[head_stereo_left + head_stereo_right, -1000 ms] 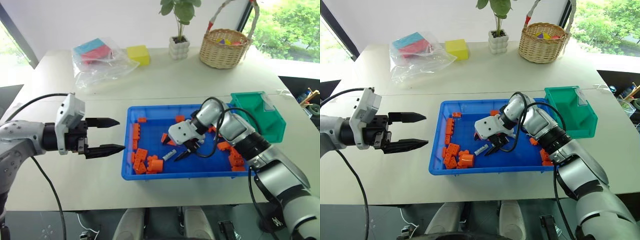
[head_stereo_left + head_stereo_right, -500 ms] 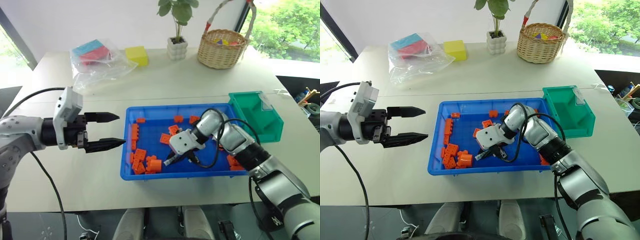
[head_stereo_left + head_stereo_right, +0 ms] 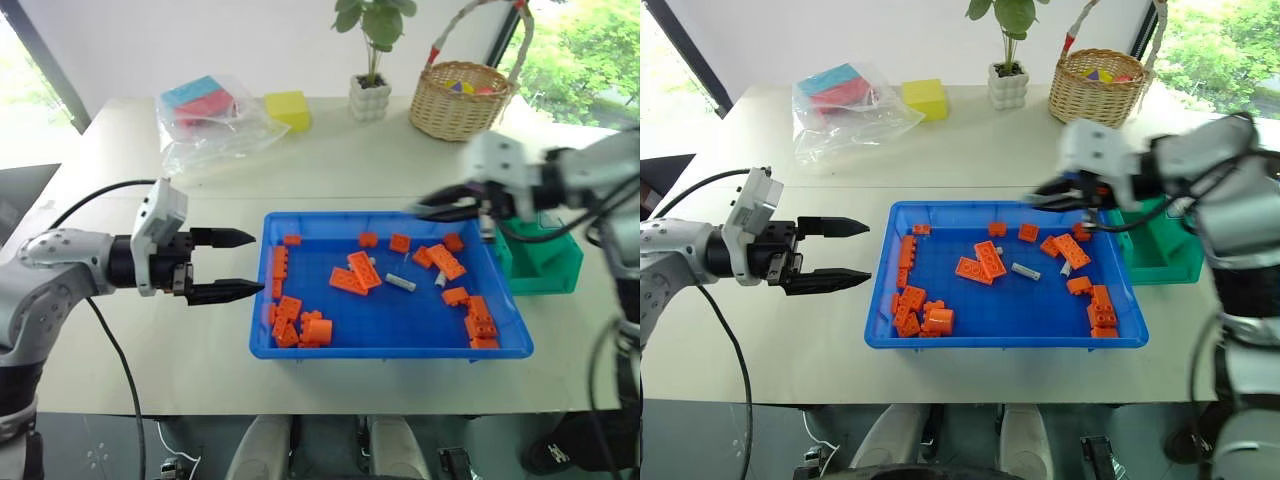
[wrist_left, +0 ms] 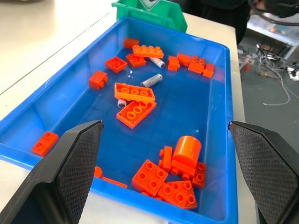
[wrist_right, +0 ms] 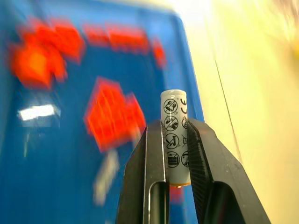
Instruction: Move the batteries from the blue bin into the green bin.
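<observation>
Battery pinched and up over the blue bin [image 3: 262, 345] — headed, I'd guess, for the green bin [image 3: 545, 270].

Up over the blue bin's far right corner, the right hand [image 5: 174, 140] is clamped on one battery [image 5: 174, 128] — white, printed with symbols. Three batteries [image 3: 400, 283] lie among orange bricks [image 3: 355, 272] inside. The left hand [image 3: 228, 266] waits beside it, wide open, empty.
</observation>
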Controlling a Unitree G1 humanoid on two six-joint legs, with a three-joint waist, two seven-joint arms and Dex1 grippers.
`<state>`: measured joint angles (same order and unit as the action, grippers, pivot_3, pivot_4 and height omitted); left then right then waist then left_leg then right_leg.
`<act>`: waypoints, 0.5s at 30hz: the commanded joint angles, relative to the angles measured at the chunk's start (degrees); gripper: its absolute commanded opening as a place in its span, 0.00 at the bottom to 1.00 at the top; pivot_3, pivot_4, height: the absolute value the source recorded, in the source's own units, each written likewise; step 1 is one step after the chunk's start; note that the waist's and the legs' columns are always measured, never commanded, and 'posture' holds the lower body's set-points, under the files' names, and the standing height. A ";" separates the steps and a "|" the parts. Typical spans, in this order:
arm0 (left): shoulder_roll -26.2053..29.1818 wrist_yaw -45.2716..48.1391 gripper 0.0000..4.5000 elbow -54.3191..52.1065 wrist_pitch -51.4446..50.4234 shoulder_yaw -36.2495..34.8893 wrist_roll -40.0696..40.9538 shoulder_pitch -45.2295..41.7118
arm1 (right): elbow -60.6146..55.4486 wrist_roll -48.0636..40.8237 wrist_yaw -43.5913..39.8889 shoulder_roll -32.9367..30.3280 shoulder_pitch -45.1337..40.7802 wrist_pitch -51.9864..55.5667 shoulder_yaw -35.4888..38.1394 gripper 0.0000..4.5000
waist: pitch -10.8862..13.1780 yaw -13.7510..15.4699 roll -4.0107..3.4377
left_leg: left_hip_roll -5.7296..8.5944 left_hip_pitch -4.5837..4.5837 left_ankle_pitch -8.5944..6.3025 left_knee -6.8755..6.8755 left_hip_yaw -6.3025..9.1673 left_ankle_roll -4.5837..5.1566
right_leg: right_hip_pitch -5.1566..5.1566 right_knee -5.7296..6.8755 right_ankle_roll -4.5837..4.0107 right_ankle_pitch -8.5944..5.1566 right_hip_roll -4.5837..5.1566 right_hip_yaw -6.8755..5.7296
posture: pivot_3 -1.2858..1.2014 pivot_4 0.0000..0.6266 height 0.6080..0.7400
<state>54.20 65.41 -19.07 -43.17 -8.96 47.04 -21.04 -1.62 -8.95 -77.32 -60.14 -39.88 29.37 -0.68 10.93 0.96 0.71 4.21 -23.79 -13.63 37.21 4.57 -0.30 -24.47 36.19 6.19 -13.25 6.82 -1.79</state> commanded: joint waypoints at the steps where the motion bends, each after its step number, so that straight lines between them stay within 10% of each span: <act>1: -0.69 1.10 1.00 0.84 1.73 1.15 -1.11 -2.18 | 3.79 1.51 4.69 -4.11 5.47 -1.51 6.75 0.01 | 0.01 -0.34 -0.02 | -0.01 0.00 0.00 0.00 -0.06 0.01 | -0.02 0.00 -0.01 0.00 0.00 0.05 | 0.52 0.24 0.71; 11: -2.09 2.34 1.00 3.49 2.51 3.14 -2.67 -5.53 | 11.49 3.04 16.40 -5.38 16.75 -2.39 12.60 0.01 | 0.03 -1.74 -0.13 | -0.13 0.06 0.01 -0.02 -0.10 0.02 | -0.04 0.05 0.00 0.00 -0.03 0.12 | 0.52 0.24 0.71; 15: -2.48 2.45 1.00 3.65 2.41 3.20 -2.95 -6.03 | 11.69 3.88 20.27 -4.40 17.25 -3.76 12.28 0.57 | 0.03 -1.59 -0.14 | -0.11 0.05 0.01 -0.01 -0.08 0.02 | -0.03 0.05 0.01 0.01 -0.04 0.11 | 0.52 0.24 0.71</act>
<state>51.57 67.46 -14.86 -41.64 -5.23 44.27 -25.76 10.53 -5.64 -58.86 -64.15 -21.83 26.90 9.93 10.95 -0.64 0.57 4.10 -23.74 -13.63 37.21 4.49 -0.27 -24.50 36.24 6.20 -13.25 6.78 -1.68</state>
